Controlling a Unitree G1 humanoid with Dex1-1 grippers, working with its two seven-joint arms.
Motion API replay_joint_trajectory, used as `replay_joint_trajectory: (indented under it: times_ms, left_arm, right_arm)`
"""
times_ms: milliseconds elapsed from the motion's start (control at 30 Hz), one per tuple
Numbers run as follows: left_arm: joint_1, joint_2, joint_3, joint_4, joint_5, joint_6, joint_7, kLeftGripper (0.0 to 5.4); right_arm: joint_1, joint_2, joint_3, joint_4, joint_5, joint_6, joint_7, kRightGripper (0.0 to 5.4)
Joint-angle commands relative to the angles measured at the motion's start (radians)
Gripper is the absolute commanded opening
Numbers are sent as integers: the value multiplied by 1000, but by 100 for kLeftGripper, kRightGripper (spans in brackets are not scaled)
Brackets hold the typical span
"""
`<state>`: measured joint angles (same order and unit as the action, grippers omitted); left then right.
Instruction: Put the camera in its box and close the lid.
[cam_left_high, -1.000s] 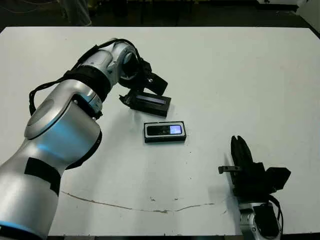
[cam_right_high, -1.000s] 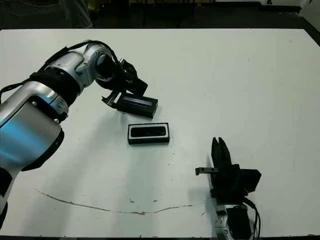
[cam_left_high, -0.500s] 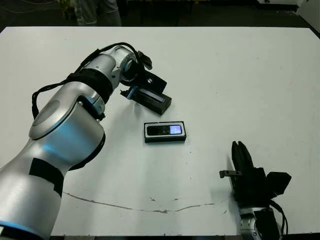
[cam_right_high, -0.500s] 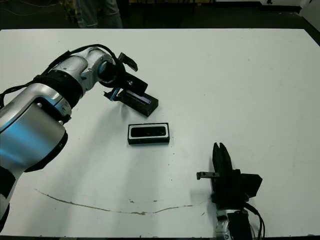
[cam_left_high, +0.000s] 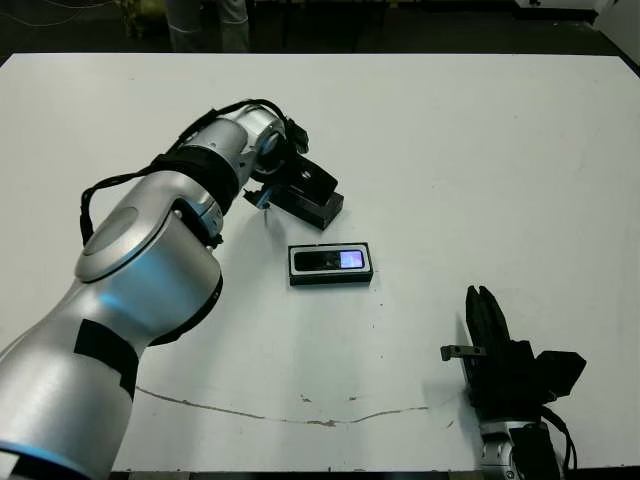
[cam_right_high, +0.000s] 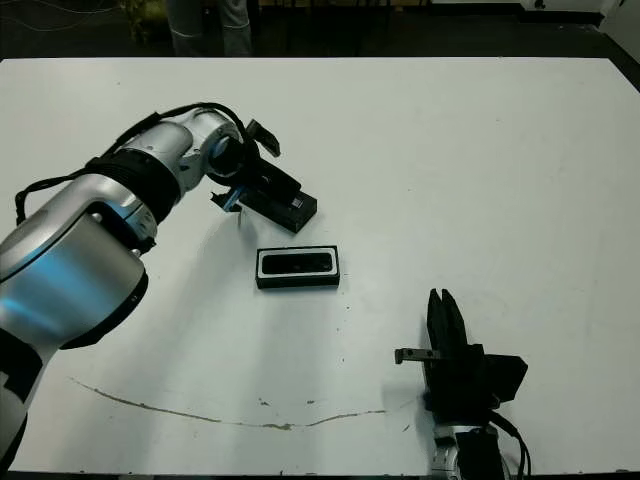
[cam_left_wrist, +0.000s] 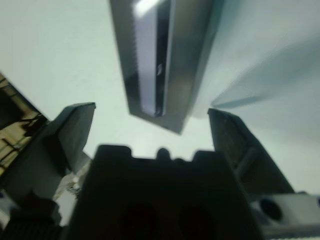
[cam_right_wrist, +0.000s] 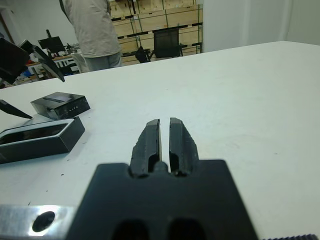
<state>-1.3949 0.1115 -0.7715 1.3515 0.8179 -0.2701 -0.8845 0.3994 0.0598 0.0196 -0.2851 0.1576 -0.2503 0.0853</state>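
Observation:
The box (cam_left_high: 330, 277) lies mid-table, a shallow black tray. The camera (cam_left_high: 335, 260) sits inside it, bluish screen up. Just beyond, to the left, the black lid (cam_left_high: 315, 196) lies at a slant. My left gripper (cam_left_high: 280, 168) is open, one finger on each side of the lid's left end. In the left wrist view the lid (cam_left_wrist: 160, 60), with its grey strip, lies past the spread fingers (cam_left_wrist: 70, 135), which do not touch it. My right gripper (cam_left_high: 485, 312) rests near the front right edge, shut on nothing, its fingertips (cam_right_wrist: 150, 131) pressed together.
A person (cam_left_high: 205, 12) stands beyond the table's far edge, also in the right wrist view as a person (cam_right_wrist: 92, 30). A thin brown line (cam_left_high: 300, 415) runs across the table top near the front edge. White table surface lies to the right of the box.
My left wrist has rolled and the gripper now hides most of the lid's grey strip from the head camera. The left fingers now stand apart. The right gripper has shifted slightly toward the front edge.

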Motion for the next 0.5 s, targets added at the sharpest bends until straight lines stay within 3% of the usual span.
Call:
replay_joint_trajectory:
  times_ms: [33, 267, 500]
  left_arm:
    - [-3, 1, 20, 6, -18, 7, -53, 539]
    - [-3, -2, 36, 4, -19, 40, -60, 539]
    - [22, -35, 44, 14, -29, 101, -91, 539]
  right_arm:
    - [16, 8, -3, 2, -11, 25, -23, 0]
    - [6, 10, 2, 28, -3, -10, -9, 0]
    - [29, 15, 4, 9, 0, 2, -17, 0]
